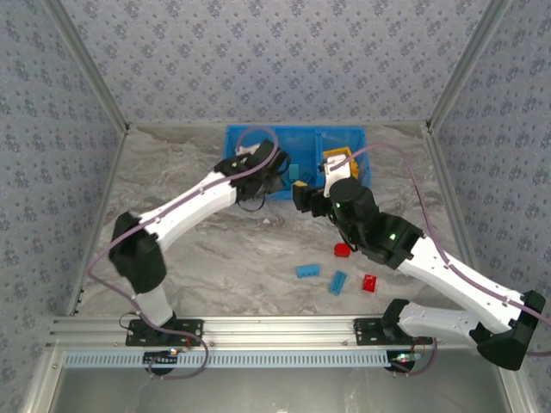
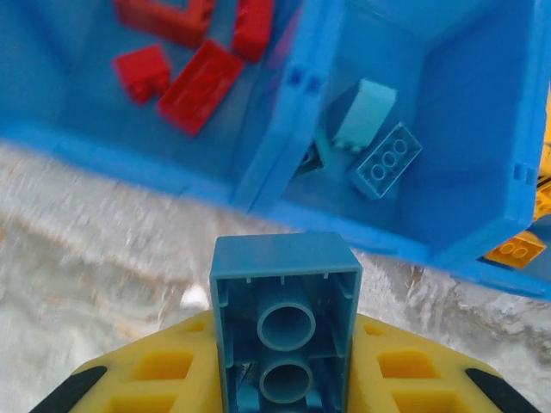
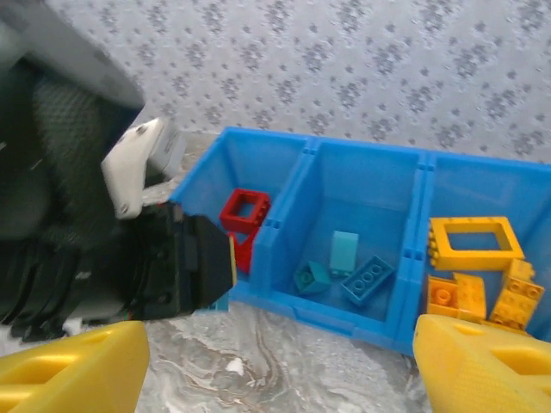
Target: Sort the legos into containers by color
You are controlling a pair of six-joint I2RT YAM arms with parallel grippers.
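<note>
My left gripper [image 2: 286, 348] is shut on a light blue brick [image 2: 286, 310], hollow underside toward the camera, just short of the blue tray's [image 2: 284, 138] near wall. The tray's left compartment holds red bricks [image 2: 200, 84] and a red frame [image 3: 244, 209]. In the middle one lie blue bricks [image 2: 386, 159]; the right one has orange bricks [image 3: 469, 297] and a yellow frame [image 3: 474, 238]. My right gripper [image 3: 280, 370] hangs open above the table before the tray [image 1: 293, 129], close to the left gripper [image 1: 277, 181]. Loose on the table lie two red bricks [image 1: 343, 250] [image 1: 369, 283] and two blue bricks [image 1: 307, 271] [image 1: 337, 282].
The marble table [image 1: 215, 249] is fenced by patterned walls with metal posts. The left arm's black wrist [image 3: 164, 262] sits close to my right gripper's left finger [image 3: 77, 370]. The loose bricks lie on open table between the arms.
</note>
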